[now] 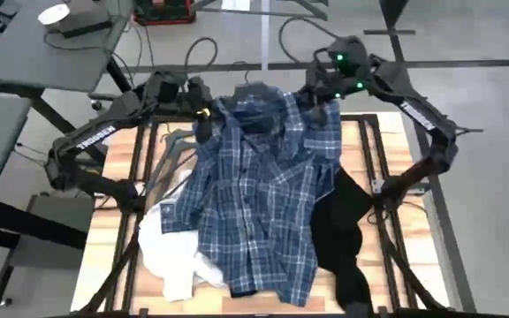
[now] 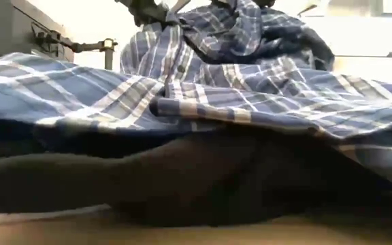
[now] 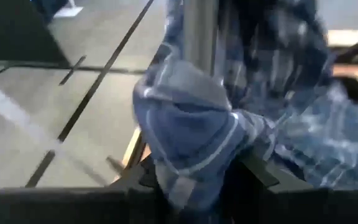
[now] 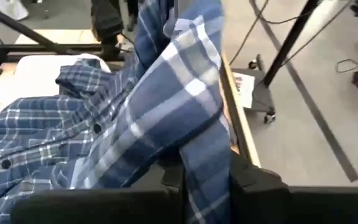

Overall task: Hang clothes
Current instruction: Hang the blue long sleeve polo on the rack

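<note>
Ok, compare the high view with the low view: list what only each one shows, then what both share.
Only the high view: the white top beside the shirt and the wooden table. Only the low view: a bright wall behind the raised shirt. Both: the plaid shirt draped over the black top.

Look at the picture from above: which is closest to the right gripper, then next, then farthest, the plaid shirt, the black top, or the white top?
From the right gripper:
1. Blue-and-white plaid button-up shirt, bunched in its fingers at the table's far edge.
2. Plain black top, under the shirt's right side.
3. Plain white top, near-left corner.
</note>
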Tool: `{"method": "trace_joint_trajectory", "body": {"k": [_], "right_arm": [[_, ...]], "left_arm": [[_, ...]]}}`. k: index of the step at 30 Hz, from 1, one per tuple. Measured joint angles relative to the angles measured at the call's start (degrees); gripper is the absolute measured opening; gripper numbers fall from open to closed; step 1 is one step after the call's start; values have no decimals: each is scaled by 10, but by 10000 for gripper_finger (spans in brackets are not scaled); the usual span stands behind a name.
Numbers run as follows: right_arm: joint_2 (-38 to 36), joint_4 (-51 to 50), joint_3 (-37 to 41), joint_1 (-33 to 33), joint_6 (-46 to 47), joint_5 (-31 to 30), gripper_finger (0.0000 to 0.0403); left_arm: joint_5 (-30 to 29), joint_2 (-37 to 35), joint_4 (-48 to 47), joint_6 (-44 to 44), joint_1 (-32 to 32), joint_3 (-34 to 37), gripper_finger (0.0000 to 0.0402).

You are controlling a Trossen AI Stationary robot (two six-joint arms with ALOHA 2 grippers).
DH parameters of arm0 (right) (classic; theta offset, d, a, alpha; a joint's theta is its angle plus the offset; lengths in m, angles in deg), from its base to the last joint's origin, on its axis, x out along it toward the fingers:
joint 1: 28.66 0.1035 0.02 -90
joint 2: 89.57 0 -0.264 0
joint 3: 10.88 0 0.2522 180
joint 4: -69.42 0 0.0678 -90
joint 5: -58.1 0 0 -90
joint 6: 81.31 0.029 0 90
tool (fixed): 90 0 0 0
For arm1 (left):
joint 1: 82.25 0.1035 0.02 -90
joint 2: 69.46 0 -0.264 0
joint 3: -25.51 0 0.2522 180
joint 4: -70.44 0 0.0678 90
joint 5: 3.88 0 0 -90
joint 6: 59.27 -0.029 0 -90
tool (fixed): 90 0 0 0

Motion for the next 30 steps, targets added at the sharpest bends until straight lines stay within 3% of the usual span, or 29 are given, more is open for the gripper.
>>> {"method": "trace_joint_trajectory", "body": {"k": [8, 15, 19, 26, 30], "right_arm": [[2, 5, 0, -6, 6, -13, 29], [4, 5, -1, -8, 11, -14, 29], [5, 5, -1, -8, 11, -14, 29], [10, 14, -1, -8, 30, -10, 28], [15, 14, -1, -11, 39, -9, 28]], "left_arm": [[-64, -2, 105, 12, -1, 1, 99], [-84, -1, 68, 35, 2, -13, 125], [-120, 0, 24, -21, -9, -43, 143], [-170, 0, 102, -58, -25, -84, 136], [-205, 0, 84, -49, -25, -111, 133]]}}
